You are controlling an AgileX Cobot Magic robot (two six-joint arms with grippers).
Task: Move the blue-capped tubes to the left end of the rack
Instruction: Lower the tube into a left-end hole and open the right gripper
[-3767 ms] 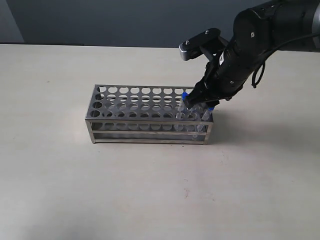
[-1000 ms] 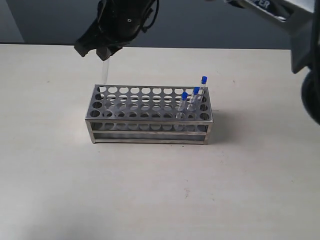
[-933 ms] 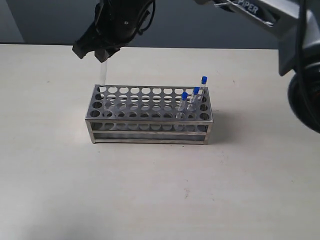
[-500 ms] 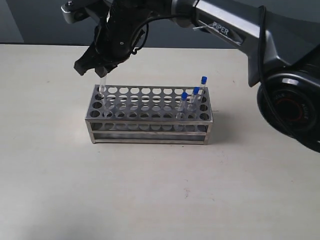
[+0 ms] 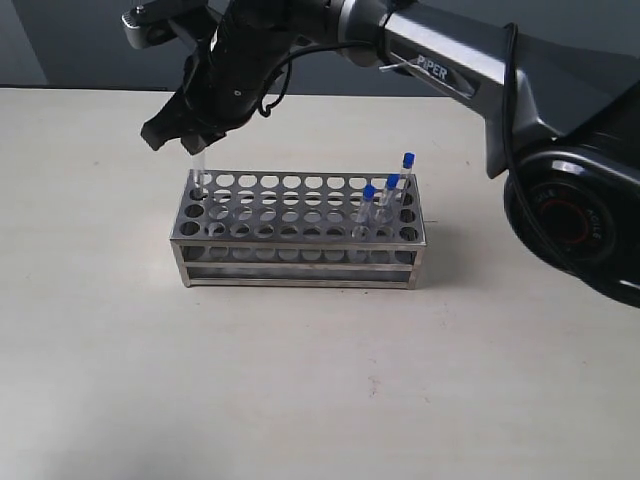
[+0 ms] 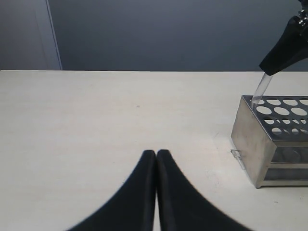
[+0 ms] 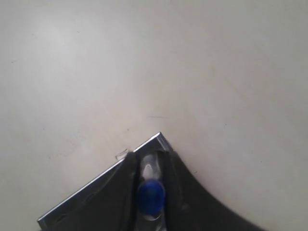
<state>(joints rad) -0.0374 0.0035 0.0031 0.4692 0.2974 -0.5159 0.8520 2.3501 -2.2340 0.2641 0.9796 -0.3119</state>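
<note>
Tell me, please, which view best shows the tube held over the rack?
The left wrist view: the tube shows close up, slanting down to the rack's corner hole. The exterior view shows it smaller, below the right gripper. The right wrist view shows its blue cap and part of its clear body from above.

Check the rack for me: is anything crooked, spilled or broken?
Nothing looks spilled or broken. The three blue-capped tubes at the right end of the rack lean to the right instead of standing straight. The right hand holds the fourth tube, its tip at the far-left corner hole.
</note>
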